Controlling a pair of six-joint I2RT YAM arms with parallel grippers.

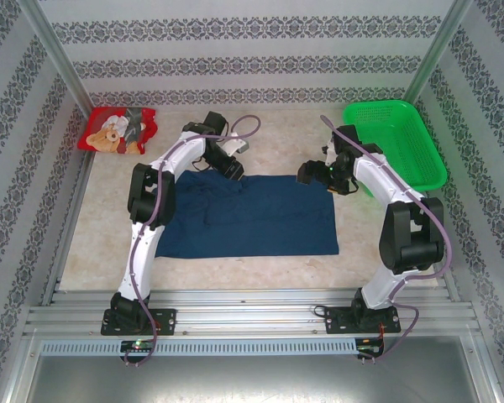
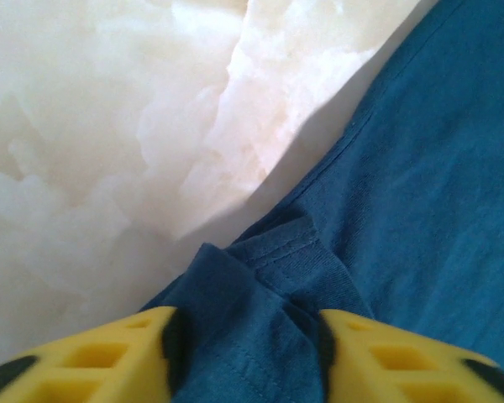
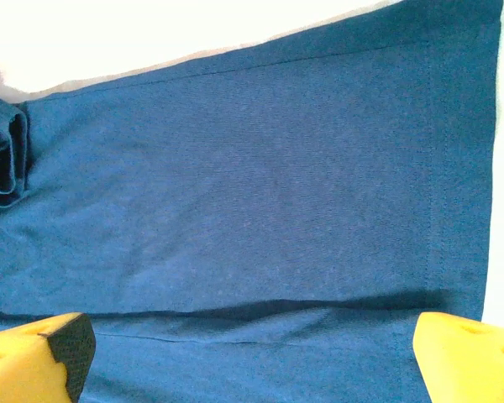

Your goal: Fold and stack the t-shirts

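Navy t-shirt (image 2: 244, 336) lies between the closing left fingers (image 2: 109, 361).

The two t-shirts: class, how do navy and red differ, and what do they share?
The navy t-shirt lies spread centrally; the red t-shirt is bunched in the far left corner. Navy shows plain cloth, red a bear print. The left gripper is closing on navy's edge, not red. Both lie on the table.
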